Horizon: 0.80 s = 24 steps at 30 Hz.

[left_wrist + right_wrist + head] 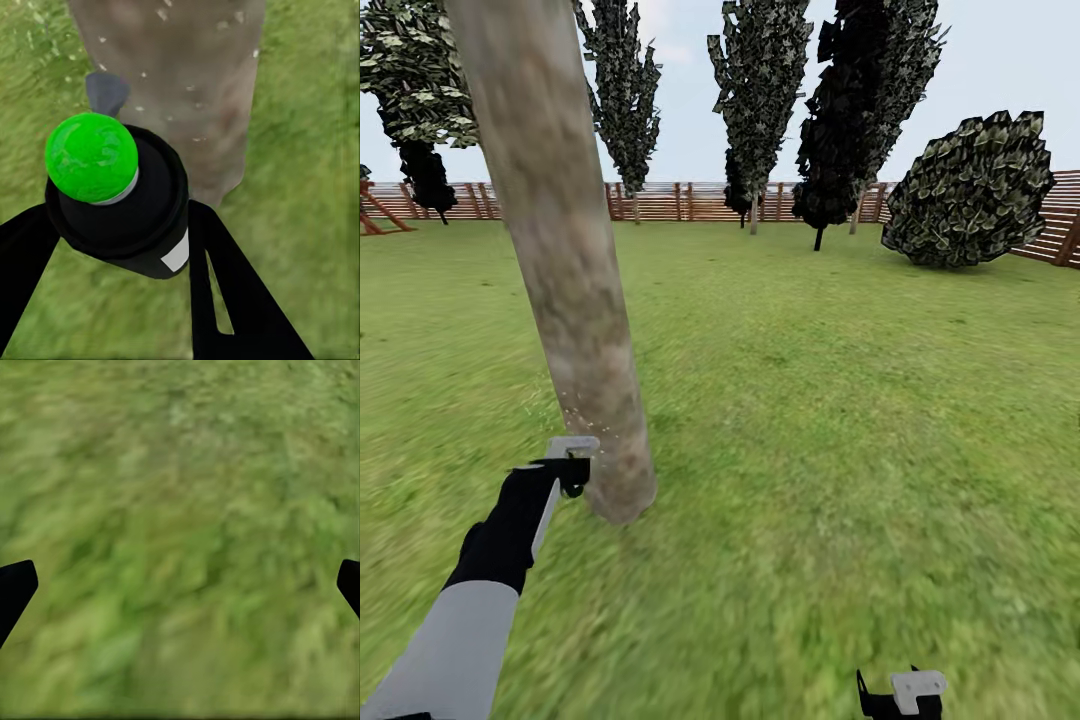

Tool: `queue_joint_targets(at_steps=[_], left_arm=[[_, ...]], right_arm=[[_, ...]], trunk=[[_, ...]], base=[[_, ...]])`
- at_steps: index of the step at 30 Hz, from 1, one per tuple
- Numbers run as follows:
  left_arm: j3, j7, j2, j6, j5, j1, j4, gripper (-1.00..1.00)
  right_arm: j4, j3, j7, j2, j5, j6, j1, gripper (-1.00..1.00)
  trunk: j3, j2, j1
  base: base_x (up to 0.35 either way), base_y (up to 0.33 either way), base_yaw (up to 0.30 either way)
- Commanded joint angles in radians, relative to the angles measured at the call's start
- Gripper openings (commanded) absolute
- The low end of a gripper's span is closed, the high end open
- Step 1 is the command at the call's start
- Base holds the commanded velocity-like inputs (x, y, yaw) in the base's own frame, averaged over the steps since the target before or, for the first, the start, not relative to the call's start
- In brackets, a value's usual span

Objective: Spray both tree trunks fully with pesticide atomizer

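A thick mottled grey-beige tree trunk (565, 270) rises from the lawn at the left of the head view, leaning slightly. My left gripper (565, 470) is held just left of its base, shut on the pesticide atomizer (124, 199), a black bottle with a green round cap (91, 156). Fine white-yellow specks of pesticide (575, 412) hang against the lower trunk (187, 82), which stands close in front of the bottle. My right gripper (900, 695) sits low at the bottom edge, open over bare grass, its fingertips (15, 589) wide apart.
Green lawn (840, 400) stretches all around. A brown slat fence (690, 202) closes the far side. Dark thin-trunked trees (760, 90) and a leaning dark bush (970, 190) stand near the fence, far from me.
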Motion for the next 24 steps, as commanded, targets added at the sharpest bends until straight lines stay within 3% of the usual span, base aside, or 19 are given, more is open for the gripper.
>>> queue_joint_targets(at_steps=[1,4,6,9,13,16,17,24], left_arm=[[-0.003,-0.004,-0.003,0.005,-0.014,-0.006,-0.002,-1.00],[0.000,-0.003,0.010,0.047,-0.016,-0.042,-0.001,-1.00],[0.002,-0.003,0.054,0.072,-0.013,-0.064,-0.003,-1.00],[-0.005,-0.002,0.069,0.078,-0.015,-0.058,-0.057,-1.00],[-0.008,-0.001,0.063,0.081,-0.015,-0.053,-0.142,-1.00],[-0.035,-0.001,0.019,0.091,-0.020,-0.040,-0.196,-1.00],[-0.037,-0.001,0.016,0.093,-0.021,-0.029,-0.200,-1.00],[-0.026,0.009,0.022,0.093,-0.020,0.139,-0.197,-1.00]], right_arm=[[0.001,-0.003,-0.007,0.000,0.011,-0.003,-0.001,1.00],[0.001,-0.003,-0.007,0.000,0.011,-0.003,0.000,1.00],[0.001,-0.003,-0.007,0.000,0.011,-0.003,-0.001,1.00],[0.001,-0.003,-0.007,0.000,0.011,-0.003,-0.001,1.00],[0.001,-0.003,-0.007,0.000,0.011,-0.003,-0.001,1.00],[0.000,-0.003,-0.007,0.000,0.010,-0.003,0.000,1.00],[0.000,-0.003,-0.007,0.000,0.010,-0.003,0.000,1.00],[-0.001,-0.003,-0.007,0.000,0.010,-0.003,-0.001,1.00]], trunk=[[-0.001,0.000,0.000],[-0.001,0.000,0.000],[-0.001,0.000,0.000],[-0.001,0.000,0.000],[-0.001,0.000,0.000],[-0.001,0.000,0.000],[-0.001,0.000,0.000],[-0.001,0.000,0.000]], base=[[-0.010,0.000,0.000],[-0.004,0.000,0.000],[0.000,0.000,0.000],[0.000,0.000,0.000],[0.012,-0.047,0.000],[0.076,-0.234,0.000],[0.085,-0.259,0.000],[0.093,-0.262,0.006]])
